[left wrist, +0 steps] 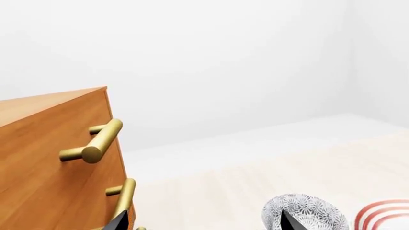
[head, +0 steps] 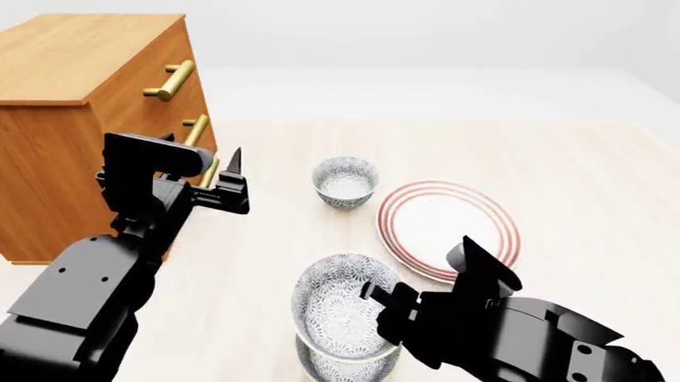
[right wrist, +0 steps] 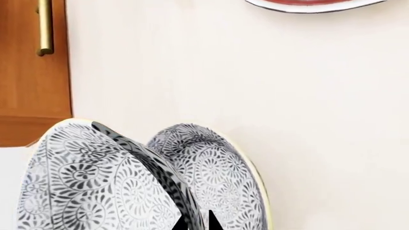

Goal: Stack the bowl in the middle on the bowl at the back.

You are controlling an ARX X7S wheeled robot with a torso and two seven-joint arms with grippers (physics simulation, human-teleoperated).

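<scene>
Evidently our right hand (head: 374,296) is clamped on the rim of the bowl in the middle (head: 342,304), one finger inside the wall and one outside, as the right wrist view shows. A rim pinch suits a deep bowl too wide to span, and it leaves the base free for nesting. The bowl hangs lifted and tilted just above the third bowl (head: 345,362), the nearest of the three, whose rim peeks out beneath it.

The bowl at the back (head: 345,181) sits upright on the counter (head: 595,183), well ahead of that hand and just beside the red-ringed plate (head: 451,227). We judge the carry is nearly done: the held bowl must come down and level out before release, or it may seat crooked.

Our left hand (head: 228,179) hovers off near the wooden drawer chest (head: 75,95), holding nothing. Its fingertips look parted in the left wrist view, though only their tips show.
</scene>
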